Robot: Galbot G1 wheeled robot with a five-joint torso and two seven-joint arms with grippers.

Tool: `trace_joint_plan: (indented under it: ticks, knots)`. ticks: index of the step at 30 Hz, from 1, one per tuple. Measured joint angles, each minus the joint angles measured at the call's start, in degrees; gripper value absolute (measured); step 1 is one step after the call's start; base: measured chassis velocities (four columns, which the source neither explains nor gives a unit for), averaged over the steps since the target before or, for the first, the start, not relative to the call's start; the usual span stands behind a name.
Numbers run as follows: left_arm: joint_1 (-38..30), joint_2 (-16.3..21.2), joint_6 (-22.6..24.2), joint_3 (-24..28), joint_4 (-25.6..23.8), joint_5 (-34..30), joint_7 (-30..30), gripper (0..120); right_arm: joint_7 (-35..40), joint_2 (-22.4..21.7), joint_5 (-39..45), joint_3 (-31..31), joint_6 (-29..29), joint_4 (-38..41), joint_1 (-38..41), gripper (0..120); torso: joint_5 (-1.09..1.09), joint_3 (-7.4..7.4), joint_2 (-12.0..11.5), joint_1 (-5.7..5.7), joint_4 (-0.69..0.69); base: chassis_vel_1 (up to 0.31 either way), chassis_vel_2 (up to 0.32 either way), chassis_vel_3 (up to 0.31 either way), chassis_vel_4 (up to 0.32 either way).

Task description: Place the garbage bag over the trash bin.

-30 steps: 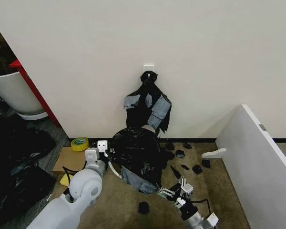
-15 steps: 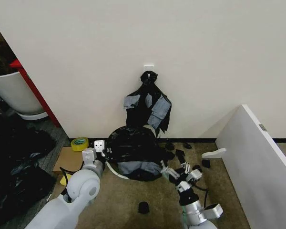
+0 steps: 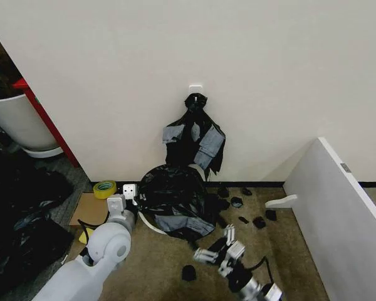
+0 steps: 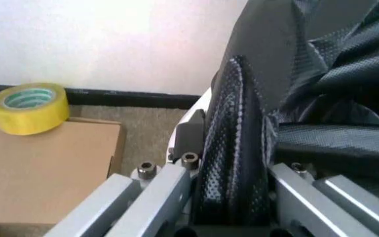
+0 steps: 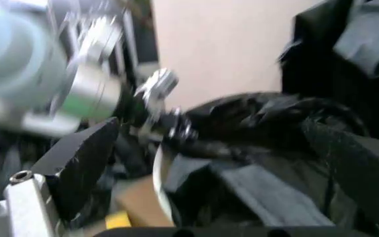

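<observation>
- The bin (image 3: pixel 151 224) sat on the carpet against the wall, almost wholly wrapped in the bag (image 3: pixel 175 200); just a curved strip of white rim showed at its lower left.
- The left gripper (image 3: pixel 133 199) was at the bin's left side, jaws clamped on a fold of bag (image 4: pixel 237 148) at the rim.
- The right gripper (image 3: pixel 216 249) hung in front of the bin, fingers (image 5: pixel 77 163) spread apart and holding nothing.
- Half a second before it had been by the bag's lower right edge; it had since moved up, back and left.
- A tape roll (image 3: pixel 104 189) lay on cardboard (image 3: pixel 91 210) left of the bin, black scraps (image 3: pixel 259 222) to its right.
- A white board (image 3: pixel 338 219) closed off the right; bare carpet lay in front.
</observation>
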Motion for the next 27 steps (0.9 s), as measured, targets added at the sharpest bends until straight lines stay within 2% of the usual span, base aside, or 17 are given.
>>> trace_joint_plan:
  ticks: [3,7,8,9,13,14,16,18,21,23,27]
  knots:
    - [0.03,-0.10,0.00,0.14,-0.14,0.07,0.00,1,1.16,-0.27,-3.03,0.17,-2.37,-0.30,0.23,100,0.00,0.00,0.00,0.00,0.00,0.000,0.000,0.000,0.000]
    - [0.22,-0.26,0.02,0.28,-0.56,0.18,0.00,1,7.42,-0.10,-7.83,-0.27,-8.69,-0.11,0.92,98,0.00,0.00,0.00,0.00,0.00,0.000,0.000,0.000,0.000]
    - [0.28,-0.26,0.02,0.30,-0.66,0.22,0.00,1,8.82,-0.01,-8.92,-0.31,-9.95,-0.11,1.13,90,0.00,0.00,0.00,0.00,0.00,0.000,0.000,0.000,0.000]
    - [0.28,-0.26,0.02,0.30,-0.66,0.22,0.00,1,8.82,-0.01,-8.92,-0.31,-9.95,-0.11,1.13,90,0.00,0.00,0.00,0.00,0.00,0.000,0.000,0.000,0.000]
    - [0.52,-0.24,0.05,0.31,-0.97,0.29,0.00,1,11.98,0.12,-10.26,-0.60,-12.70,-0.12,1.51,77,0.00,0.00,0.00,0.00,0.00,0.000,0.000,0.000,0.000]
    - [0.60,-0.23,0.06,0.31,-1.05,0.33,0.00,1,12.69,0.19,-10.26,-0.73,-13.21,-0.12,1.58,71,0.00,0.00,0.00,0.00,0.00,0.000,0.000,0.000,0.000]
    - [0.75,-0.20,0.06,0.31,-1.11,0.42,-0.01,1,13.04,0.36,-10.26,-0.76,-13.33,-0.15,1.69,62,0.00,0.00,0.00,0.00,0.00,0.000,0.000,0.000,0.000]
    - [0.83,-0.20,0.07,0.32,-1.12,0.46,-0.01,1,13.04,0.47,-10.29,-0.76,-13.27,-0.23,1.74,59,0.00,0.00,0.00,0.00,0.00,0.000,0.000,0.000,0.000]
    - [1.13,-0.15,0.07,0.32,-1.16,0.73,-0.02,1,12.69,1.04,-10.77,-0.76,-12.39,-0.80,1.79,42,0.00,0.00,0.00,0.00,0.00,0.000,0.000,0.000,0.000]
    - [1.18,-0.15,0.07,0.33,-1.21,0.76,-0.03,1,12.38,1.29,-10.98,-0.76,-11.77,-1.10,1.79,39,0.00,0.00,0.00,0.00,0.00,0.000,0.000,0.000,0.000]
    - [1.05,-0.22,0.08,0.36,-1.29,0.77,-0.04,1,8.98,2.27,-11.38,-0.75,-7.51,-3.34,1.75,20,0.00,0.00,0.00,0.00,0.00,0.000,0.000,0.000,0.000]
